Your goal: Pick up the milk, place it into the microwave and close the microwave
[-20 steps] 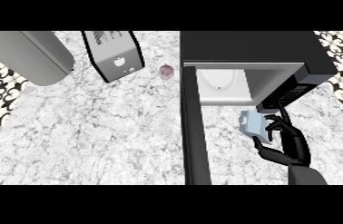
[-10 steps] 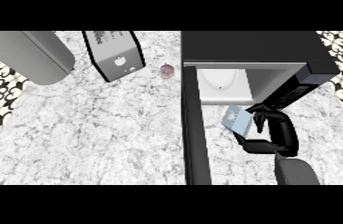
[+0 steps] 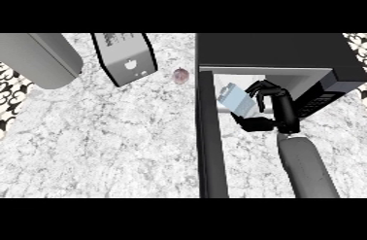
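My right hand (image 3: 271, 108) curled round milk (image 3: 235, 98), carton tilted, at mouth of microwave (image 3: 276, 52); cavity lies just ahead; door (image 3: 208, 137) open leftward.

Marble counter (image 3: 108, 146) under microwave (image 3: 272, 52), toaster (image 3: 127, 57)

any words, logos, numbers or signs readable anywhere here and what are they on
No text can be read in the head view.
Toaster: a small white mark on its side and a dark strip of pale marks near its top, both too small to read.
Microwave: its control panel shows rows of tiny buttons, no legible characters.
Milk carton, held in the right hand: pale blue faces, no print legible.
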`<action>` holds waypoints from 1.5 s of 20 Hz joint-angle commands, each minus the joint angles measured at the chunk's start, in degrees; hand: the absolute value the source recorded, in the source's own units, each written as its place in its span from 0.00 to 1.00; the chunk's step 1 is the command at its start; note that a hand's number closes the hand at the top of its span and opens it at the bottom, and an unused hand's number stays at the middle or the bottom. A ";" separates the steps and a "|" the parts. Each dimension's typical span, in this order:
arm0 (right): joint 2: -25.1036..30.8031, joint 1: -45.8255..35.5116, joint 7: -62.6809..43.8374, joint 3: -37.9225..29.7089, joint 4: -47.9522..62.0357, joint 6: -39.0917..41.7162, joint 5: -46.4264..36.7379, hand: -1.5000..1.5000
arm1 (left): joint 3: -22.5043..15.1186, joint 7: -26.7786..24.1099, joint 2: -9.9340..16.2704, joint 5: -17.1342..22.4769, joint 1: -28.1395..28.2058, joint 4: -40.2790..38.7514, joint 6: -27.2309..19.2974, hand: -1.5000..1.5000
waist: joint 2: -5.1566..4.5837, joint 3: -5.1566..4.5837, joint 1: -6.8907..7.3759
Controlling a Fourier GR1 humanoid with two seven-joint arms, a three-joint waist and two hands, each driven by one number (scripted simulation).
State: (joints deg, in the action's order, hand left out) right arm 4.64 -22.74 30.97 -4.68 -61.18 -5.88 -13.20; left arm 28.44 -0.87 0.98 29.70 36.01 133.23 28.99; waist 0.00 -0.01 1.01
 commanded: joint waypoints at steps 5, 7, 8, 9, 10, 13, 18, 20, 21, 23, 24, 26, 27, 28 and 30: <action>0.41 -16.62 -2.16 -1.88 19.36 -9.63 -6.81 1.00 | 1.25 -1.73 -0.78 -1.02 -3.01 -3.03 1.43 0.00 | -0.36 0.02 0.64; 0.70 -21.09 -3.59 -2.57 24.26 -12.03 -8.14 1.00 | -0.05 2.67 -0.01 0.29 -3.77 1.12 -1.16 0.00 | -0.49 0.06 0.84; 1.49 -21.98 -1.00 -3.48 27.07 -13.21 -8.36 1.00 | -0.53 0.82 -0.94 -1.05 -1.44 0.54 0.12 0.00 | -0.51 0.06 1.19; 0.88 -21.73 1.96 -3.95 30.18 -14.89 -8.59 1.00 | -1.38 2.63 0.33 -1.74 -6.87 -1.33 -1.50 0.00 | -0.71 0.08 0.78; 2.38 -25.13 -0.36 -4.90 32.11 -14.76 -8.57 1.00 | 0.01 0.74 -0.89 0.80 -1.99 0.09 1.88 0.00 | -0.63 0.07 1.65; 2.96 -28.56 2.38 -7.47 38.04 -17.46 -7.82 1.00 | -0.19 -0.53 -0.94 -1.03 -3.32 -1.96 2.46 0.00 | -0.95 0.09 2.18; 5.03 -32.61 2.02 -8.67 42.76 -25.44 -9.71 1.00 | 0.85 -0.57 0.51 -0.48 -5.04 -4.06 3.05 0.00 | -1.62 0.10 3.76; 7.28 -32.23 4.89 -9.13 43.32 -27.70 -10.16 1.00 | 0.79 0.33 0.69 1.35 -3.83 -1.82 3.35 0.00 | -1.79 0.16 4.38; 8.62 -33.15 4.59 -7.98 44.27 -28.21 -11.78 1.00 | 0.12 0.87 0.52 -0.95 -6.45 -2.85 1.44 0.00 | -1.94 0.15 3.57; 8.59 -33.14 6.68 -8.56 45.44 -30.19 -11.71 1.00 | -0.77 -0.34 -0.45 -1.85 -5.84 -3.84 3.20 0.00 | -2.20 0.17 4.32; 8.41 -34.04 6.20 -8.05 46.35 -31.83 -12.62 1.00 | -0.78 1.33 0.99 -1.38 -7.39 -3.39 1.98 0.00 | -2.34 0.20 4.14; 9.42 -33.89 7.46 -8.30 47.70 -32.05 -12.76 1.00 | 1.17 0.08 2.16 0.00 -7.47 -5.61 3.05 0.00 | -2.51 0.19 4.96; 9.81 -33.89 7.36 -8.42 48.38 -32.76 -12.91 1.00 | -0.56 0.71 1.45 -1.40 -8.82 -7.11 2.45 0.00 | -2.90 0.20 4.65; 10.48 -33.57 8.61 -7.99 48.50 -33.85 -13.61 1.00 | -0.44 1.64 2.46 -1.05 -10.05 -5.61 1.49 0.00 | -3.05 0.27 4.58; 9.85 -33.12 7.66 -7.42 50.65 -36.28 -14.73 1.00 | -1.47 1.73 1.15 -1.77 -9.61 -4.68 1.28 0.00 | -3.26 0.31 5.45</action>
State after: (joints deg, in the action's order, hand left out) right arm 13.81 -55.57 38.20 -12.34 -12.91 -38.74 -26.67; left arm 27.91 0.24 2.41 28.79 27.73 128.54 31.06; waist -2.93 0.41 5.78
